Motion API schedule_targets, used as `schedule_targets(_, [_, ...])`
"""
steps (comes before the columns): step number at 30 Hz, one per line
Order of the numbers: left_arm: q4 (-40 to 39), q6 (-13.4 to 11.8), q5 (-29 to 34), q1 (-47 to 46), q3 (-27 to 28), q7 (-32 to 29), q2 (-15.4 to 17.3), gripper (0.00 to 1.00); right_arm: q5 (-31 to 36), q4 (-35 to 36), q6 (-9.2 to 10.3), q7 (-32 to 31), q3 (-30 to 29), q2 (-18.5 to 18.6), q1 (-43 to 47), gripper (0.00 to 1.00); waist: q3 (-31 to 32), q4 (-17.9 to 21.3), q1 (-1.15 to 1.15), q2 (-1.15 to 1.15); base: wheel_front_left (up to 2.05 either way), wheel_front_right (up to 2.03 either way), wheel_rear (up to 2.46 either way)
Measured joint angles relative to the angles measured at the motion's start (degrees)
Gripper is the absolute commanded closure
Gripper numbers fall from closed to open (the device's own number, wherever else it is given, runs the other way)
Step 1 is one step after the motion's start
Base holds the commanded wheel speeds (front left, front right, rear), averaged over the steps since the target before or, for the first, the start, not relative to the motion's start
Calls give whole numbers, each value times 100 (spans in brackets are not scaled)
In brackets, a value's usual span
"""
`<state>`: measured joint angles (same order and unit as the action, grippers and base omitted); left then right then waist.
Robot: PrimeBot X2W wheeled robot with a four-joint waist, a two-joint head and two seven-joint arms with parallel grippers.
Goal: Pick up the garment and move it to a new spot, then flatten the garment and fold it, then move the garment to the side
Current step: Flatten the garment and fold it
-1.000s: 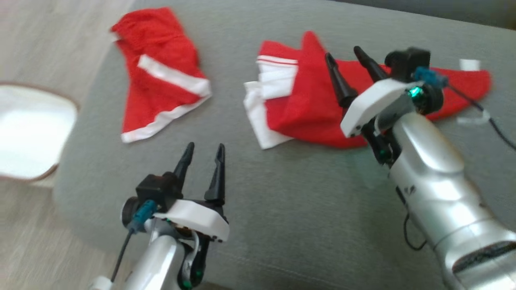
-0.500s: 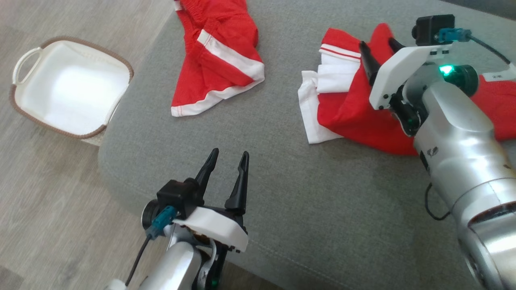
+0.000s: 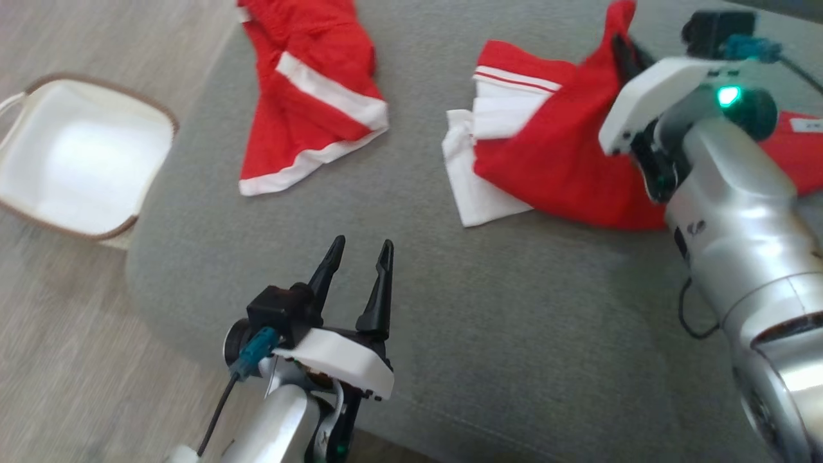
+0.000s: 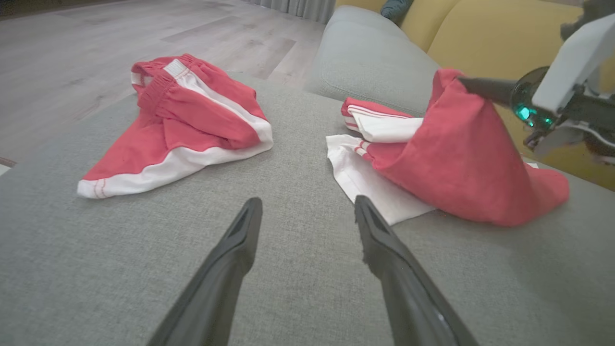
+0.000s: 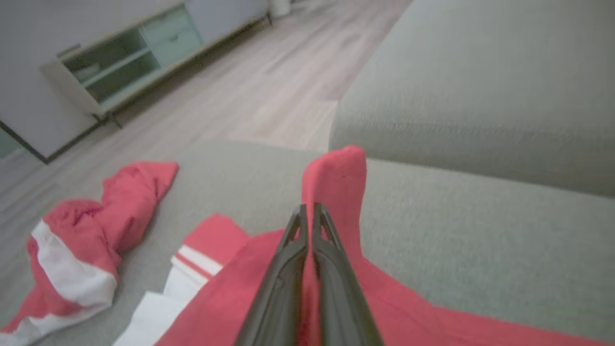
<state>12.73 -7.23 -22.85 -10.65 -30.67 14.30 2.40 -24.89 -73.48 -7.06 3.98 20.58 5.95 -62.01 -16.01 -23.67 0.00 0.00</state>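
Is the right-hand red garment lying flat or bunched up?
Bunched: the right gripper is shut on a fold of the garment, which rises in a peak above the sofa.

The head camera looks down on the sofa seat, while both wrist cameras skim low across it, sharing the red garment.

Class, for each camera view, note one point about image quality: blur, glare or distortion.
Head view: glare whitens the basket and shines off the right forearm. Left wrist view: sharp, but the wide lens enlarges the left hand. Right wrist view: soft overall, cabinet blurred.
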Motion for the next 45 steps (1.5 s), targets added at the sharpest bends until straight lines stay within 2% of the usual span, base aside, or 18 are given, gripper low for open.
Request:
schedule_targets(5, [67, 48, 21, 1, 8, -1, -1, 0, -189, 435, 0, 666, -30, 12, -255, 100, 158, 263, 0, 0, 0, 0, 0])
schedule_targets(10, [142, 77, 59, 2, 15, 0, 3, 0, -389, 1202, 0, 936, 186, 112, -735, 100, 387, 499, -1, 0, 0, 0, 0])
schedule_targets(13, [187, 119, 58, 9, 35, -1, 3, 0, -487, 1820, 0, 1032, 537, 325, -841, 100, 483, 668, -1, 0, 0, 0, 0])
schedule_targets(16, [236, 126, 73, 42, 119, 0, 3, 0, -511, 2535, -1, 1040, 854, 731, -655, 100, 560, 871, -1, 0, 0, 0, 0])
schedule_targets(19, [288, 177, 119, 196, 176, -1, 4, 0, -706, 3225, -1, 1049, 686, 1176, -124, 100, 628, 1105, -1, 0, 0, 0, 0])
schedule_targets(23, [335, 179, 160, 364, 211, -1, 9, 0, -894, 3457, -1, 1067, 77, 1559, 1191, 100, 702, 1445, -1, 0, 0, 0, 0])
schedule_targets(28, [389, 271, 264, 367, 261, -1, 9, 0, -910, 3108, -1, 1065, -654, 1503, 3034, 100, 754, 1866, -1, 0, 0, 0, 0])
schedule_targets(29, [408, 280, 271, 366, 282, -1, 9, 0, -854, 3000, -1, 1065, -799, 1443, 3283, 85, 759, 1941, -1, 0, 0, 0, 0])
schedule_targets(30, [431, 293, 304, 366, 301, -1, 10, 0, -771, 2851, -1, 1063, -948, 1376, 3473, 51, 763, 2012, -1, 0, 0, 0, 0])
schedule_targets(31, [450, 316, 328, 365, 320, -1, 11, 0, -662, 2704, -1, 1063, -1116, 1306, 3607, 0, 767, 2075, -1, 0, 0, 0, 0])
schedule_targets(32, [494, 324, 369, 365, 339, -1, 11, 0, -425, 2647, -1, 1063, -1548, 1180, 3784, 0, 773, 2181, -1, 0, 0, 0, 0])
schedule_targets(34, [532, 338, 371, 365, 354, -1, 11, 0, -89, 2742, -1, 1063, -1933, 1079, 3836, 0, 777, 2255, -1, 0, 0, 0, 0])
schedule_targets(37, [561, 371, 405, 365, 359, -1, 11, 0, 489, 3239, -1, 1065, -2118, 880, 3890, 0, 784, 2294, 0, 0, 0, 0, 0])
schedule_targets(40, [573, 372, 410, 365, 348, -1, 11, 0, 966, 3682, -1, 1065, -1837, 606, 3932, 0, 789, 2257, -1, 0, 0, 0, 0])
schedule_targets(45, [580, 372, 342, 364, 245, -1, 12, 0, 1515, 3946, -1, 1065, -756, 378, 3860, 0, 776, 2050, -1, 0, 0, 0, 0])
